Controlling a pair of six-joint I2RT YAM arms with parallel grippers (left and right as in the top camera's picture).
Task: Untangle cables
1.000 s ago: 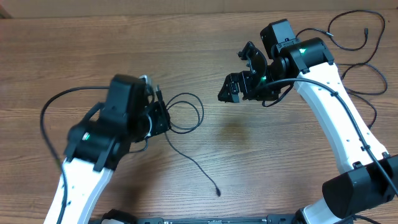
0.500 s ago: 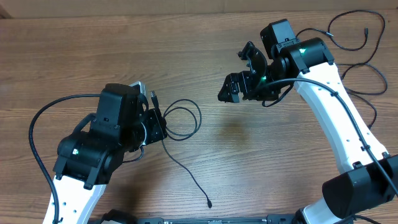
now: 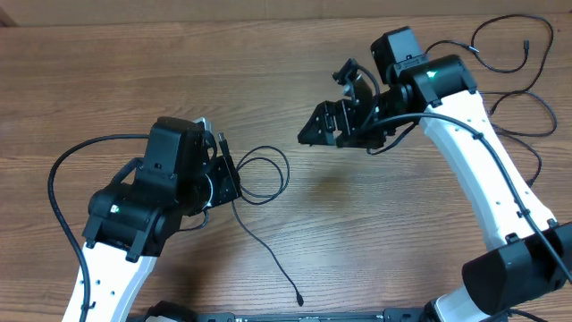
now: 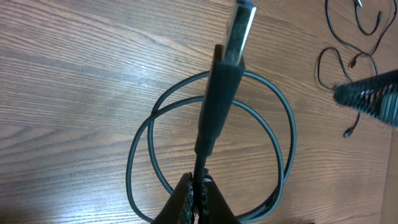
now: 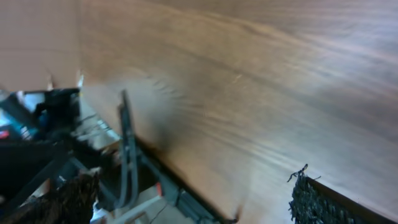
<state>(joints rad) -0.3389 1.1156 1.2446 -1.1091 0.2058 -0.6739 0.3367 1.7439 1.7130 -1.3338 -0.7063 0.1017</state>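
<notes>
Currently: left fingers point(image 4: 198, 191) pinched shut on cable point(image 4: 214, 106) below plug point(image 4: 239, 28); loops point(image 3: 279, 174) hanging in air from grip, tail trailing toward near edge. Right fingers point(image 3: 322, 128) spread wide, empty, well apart. Advice: hold pinch firm, draw slowly so loops open; right fingers pin tail if snagging.

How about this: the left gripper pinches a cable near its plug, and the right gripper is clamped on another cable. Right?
Not quite: the right gripper is open and holds nothing, as the right wrist view shows. The left gripper does pinch a cable near its plug.
</notes>
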